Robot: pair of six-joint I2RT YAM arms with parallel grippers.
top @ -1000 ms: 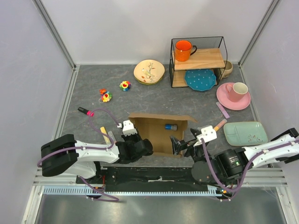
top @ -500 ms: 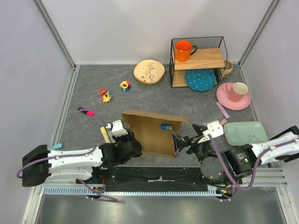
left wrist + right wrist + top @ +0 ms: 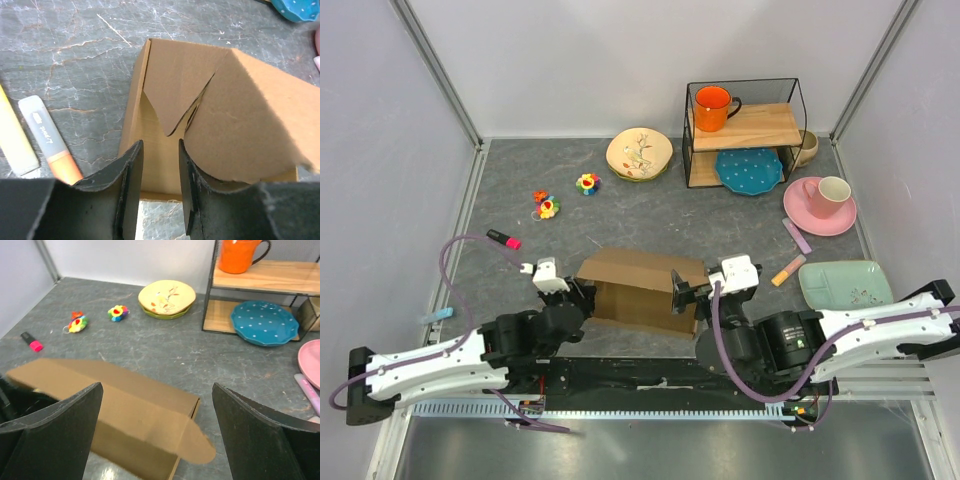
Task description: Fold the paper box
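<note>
Mid-fold, the paper box [image 3: 640, 285] sat on the bench's [image 3: 520, 170] near side, the left claw [image 3: 158, 150] narrowly parted at its end and the right claw [image 3: 156, 387] gaping wide, empty, over a loose flap [image 3: 197, 447] that likely needed tucking next.

The paper box [image 3: 640, 285] is plain brown cardboard, unprinted, standing partly folded on the grey table [image 3: 650, 215] near its front edge, about midway across. A broad panel leans over the top like a sloping lid (not shut flat). Inside, a pointed side flap [image 3: 170, 100] turns inward, and a rounded tab [image 3: 197, 447] juts from one end.
</note>
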